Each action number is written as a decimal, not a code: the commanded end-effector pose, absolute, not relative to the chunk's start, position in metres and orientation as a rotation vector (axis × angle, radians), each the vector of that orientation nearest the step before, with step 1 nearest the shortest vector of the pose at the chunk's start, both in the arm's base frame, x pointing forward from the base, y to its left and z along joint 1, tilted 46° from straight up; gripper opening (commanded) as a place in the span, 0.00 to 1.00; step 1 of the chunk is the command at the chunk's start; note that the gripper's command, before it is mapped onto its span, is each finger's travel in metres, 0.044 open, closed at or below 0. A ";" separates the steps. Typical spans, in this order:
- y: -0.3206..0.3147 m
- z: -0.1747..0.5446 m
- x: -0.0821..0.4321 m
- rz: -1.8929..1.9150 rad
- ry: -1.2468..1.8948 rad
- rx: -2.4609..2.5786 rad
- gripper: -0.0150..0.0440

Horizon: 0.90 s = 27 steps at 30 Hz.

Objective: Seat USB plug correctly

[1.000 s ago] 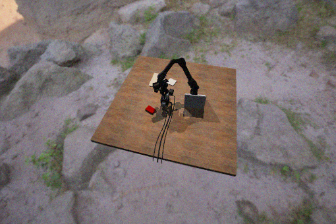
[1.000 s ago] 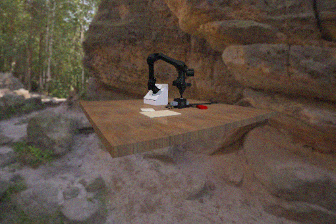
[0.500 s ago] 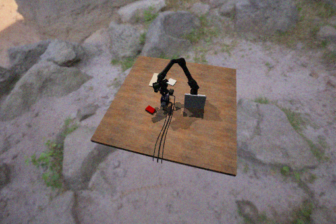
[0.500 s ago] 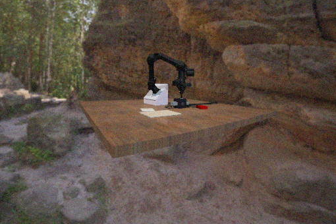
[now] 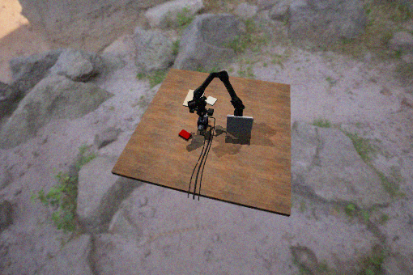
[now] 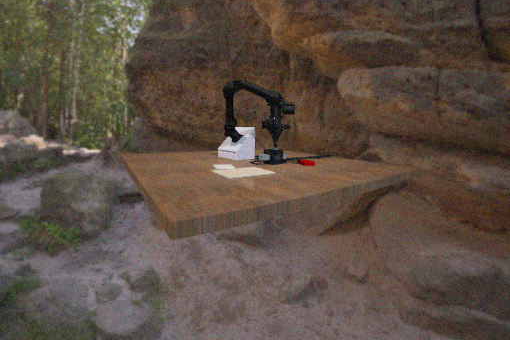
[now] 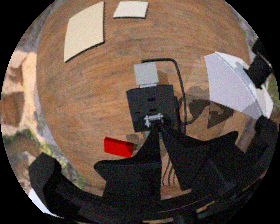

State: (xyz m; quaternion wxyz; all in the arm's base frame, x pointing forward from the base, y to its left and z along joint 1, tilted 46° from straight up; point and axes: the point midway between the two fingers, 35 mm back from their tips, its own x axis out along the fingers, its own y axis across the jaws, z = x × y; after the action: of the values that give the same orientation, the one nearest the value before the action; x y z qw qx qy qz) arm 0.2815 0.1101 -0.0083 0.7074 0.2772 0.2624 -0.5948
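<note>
The black power cube point(image 7: 137, 107) point(image 6: 273, 158) stands on the wooden table point(image 7: 55, 90) point(image 5: 259, 179) point(image 6: 320, 187), with dark slots in its top. My gripper point(image 7: 158, 127) point(image 6: 275, 146) points straight down over the cube and is shut on the USB plug. In the wrist view only a small silvery part of the plug point(image 7: 152, 120) shows at the fingertips, at the cube's near end. The fingers hide the rest of the plug, and I cannot tell how deep it sits or which way round it is.
A grey block point(image 7: 146, 74) with a black cable adjoins the cube. A red block point(image 7: 119, 147) point(image 5: 185, 134) point(image 6: 306, 162) lies near it. A white wedge-shaped stand point(image 7: 227, 82) point(image 6: 240, 149) is beside the arm's base. Two pale flat sheets point(image 7: 86, 31) point(image 7: 131, 9) lie beyond. Cables point(image 5: 196, 175) run over the table edge.
</note>
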 end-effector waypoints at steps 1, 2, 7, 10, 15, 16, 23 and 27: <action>0.114 -0.006 0.281 -1.320 0.584 0.622 0.25; 0.114 -0.005 0.281 -1.320 0.584 0.622 0.25; 0.117 -0.003 0.281 -1.320 0.584 0.622 0.25; 0.118 -0.002 0.280 -1.320 0.584 0.622 0.25; 0.120 0.001 0.280 -1.320 0.585 0.622 0.25; 0.121 0.001 0.280 -1.320 0.585 0.622 0.25; 0.124 0.005 0.279 -1.320 0.585 0.622 0.25; 0.126 0.006 0.278 -1.320 0.585 0.622 0.25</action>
State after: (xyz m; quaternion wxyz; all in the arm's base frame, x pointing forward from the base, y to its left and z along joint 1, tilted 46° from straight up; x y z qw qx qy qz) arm 0.2787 0.1228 0.0042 0.7074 0.2774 0.2627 -0.5947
